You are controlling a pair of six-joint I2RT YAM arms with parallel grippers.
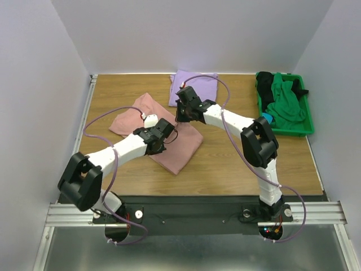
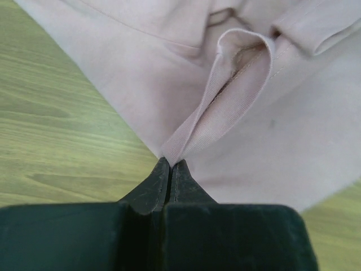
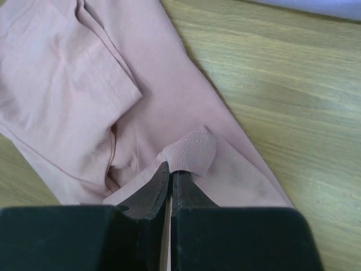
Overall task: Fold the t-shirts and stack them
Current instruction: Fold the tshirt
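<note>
L gripper [image 2: 170, 165] & R gripper [image 3: 171, 171] both clenched on pink shirt [image 2: 141, 84] ribbed edge, mid worktop [image 1: 237, 169]. Risk: thin pinches, so cloth may slip mid-fold; uneven pull would skew it.

Wood table [image 1: 214, 169] w/ plain white walls [image 1: 197, 34], seemingly evenly lit.

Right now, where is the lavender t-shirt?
In the top view, the lavender t-shirt lies at the far edge of the table, near the middle, left of the green bin and behind the pink t-shirt.
</note>
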